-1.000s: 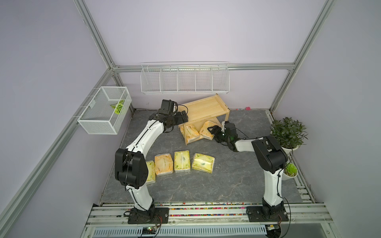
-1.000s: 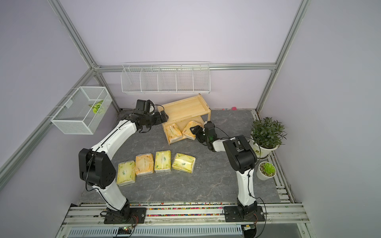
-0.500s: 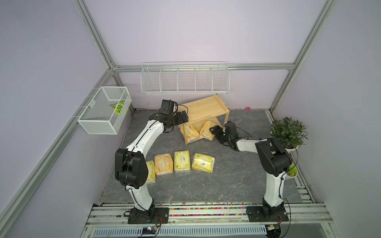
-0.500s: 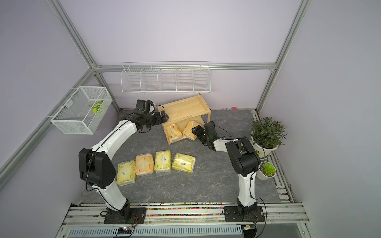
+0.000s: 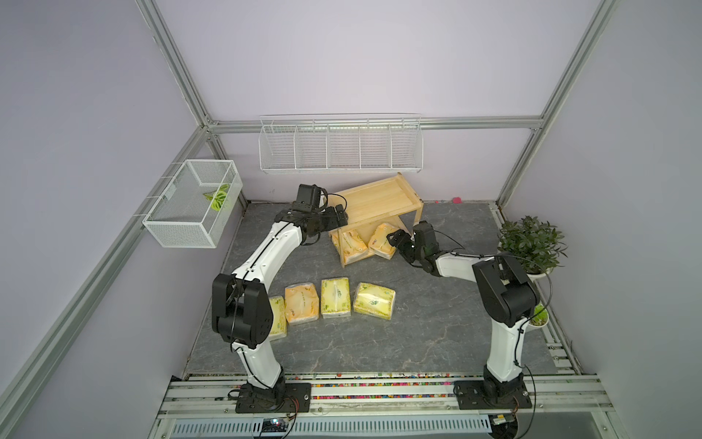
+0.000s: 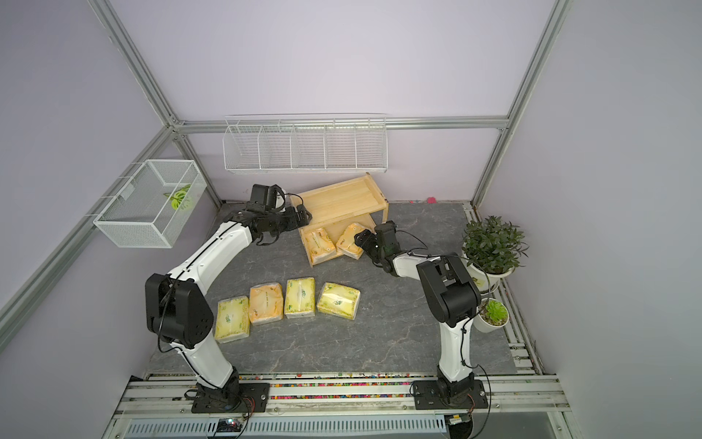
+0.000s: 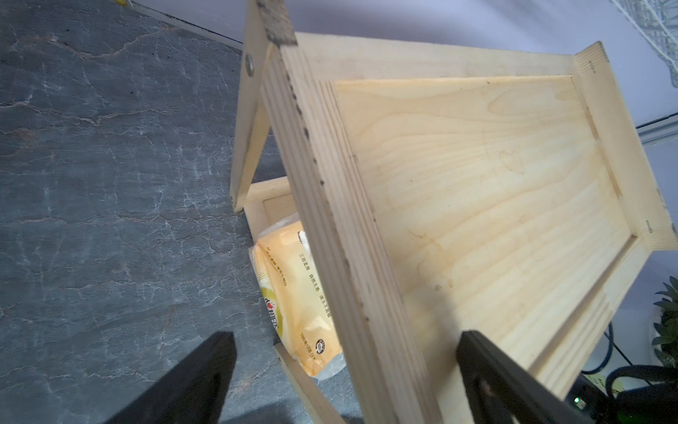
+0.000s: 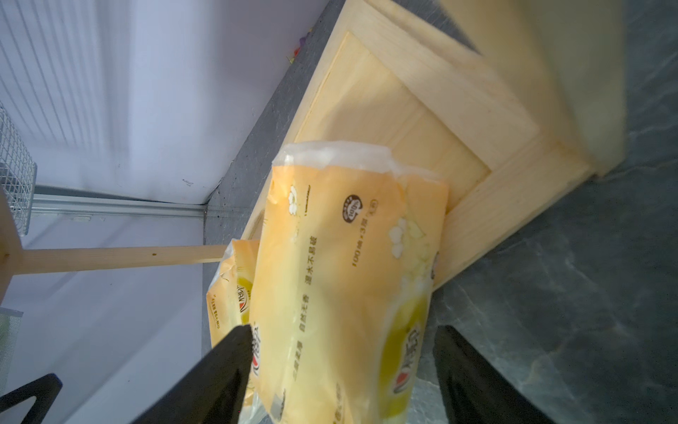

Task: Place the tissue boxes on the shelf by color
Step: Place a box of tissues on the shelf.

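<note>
Left arm [image 5: 273,249] stretches to the shelf [image 5: 374,197], left claw [image 5: 340,214] wide apart. Right arm [image 5: 456,262] lies low, right claw [image 5: 393,239] apart around orange tissue box [image 5: 381,238].

Orange tissue pack [image 8: 348,279] on shelf [image 8: 477,121]

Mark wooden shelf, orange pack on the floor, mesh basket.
Light wooden two-tier shelf [image 5: 374,198]: a top view, tray top.
Orange tissue pack [image 5: 301,308]: a top view, upper face.
White mesh basket [image 5: 182,235]: a top view, front wall.
</note>
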Robot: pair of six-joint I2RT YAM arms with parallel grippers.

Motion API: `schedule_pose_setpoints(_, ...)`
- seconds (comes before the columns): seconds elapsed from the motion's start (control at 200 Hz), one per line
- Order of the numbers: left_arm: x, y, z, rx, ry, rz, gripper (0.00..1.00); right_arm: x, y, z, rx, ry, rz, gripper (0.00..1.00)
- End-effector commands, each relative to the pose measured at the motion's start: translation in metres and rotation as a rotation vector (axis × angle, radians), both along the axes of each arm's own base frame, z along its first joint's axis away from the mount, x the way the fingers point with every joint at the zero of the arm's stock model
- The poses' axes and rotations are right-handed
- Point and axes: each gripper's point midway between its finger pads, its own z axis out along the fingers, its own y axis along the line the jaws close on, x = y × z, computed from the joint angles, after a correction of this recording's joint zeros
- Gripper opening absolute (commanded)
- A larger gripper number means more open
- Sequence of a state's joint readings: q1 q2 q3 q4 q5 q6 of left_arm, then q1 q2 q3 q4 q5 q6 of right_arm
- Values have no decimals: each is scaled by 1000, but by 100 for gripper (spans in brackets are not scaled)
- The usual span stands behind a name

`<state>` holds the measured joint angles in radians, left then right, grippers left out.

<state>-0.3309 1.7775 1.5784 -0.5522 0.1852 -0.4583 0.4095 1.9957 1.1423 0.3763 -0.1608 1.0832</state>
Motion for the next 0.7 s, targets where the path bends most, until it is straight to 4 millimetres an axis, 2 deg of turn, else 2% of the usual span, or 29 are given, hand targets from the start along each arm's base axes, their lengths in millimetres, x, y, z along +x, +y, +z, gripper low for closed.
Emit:
schedule_pose_setpoints(0.0,-6,1,-6,0,17,-10,100,8,8,24,5,-69,15,82)
schedule_pose_setpoints(0.255,-7,1,-9,-1,21,-13,100,18,22,30,16,-84,62,81)
schedule_pose_setpoints(0.495,-8,-3,-11,-7,25,-21,100,29,34,18,21,-81,101,81)
schedule_pose_setpoints(0.58,-8,-4,-13,-6,28,-23,100,29,37,17,29,-87,117,81)
schedule_pose_setpoints(0.695,-7,-4,-12,-6,25,-22,100,22,34,27,18,-112,125,81)
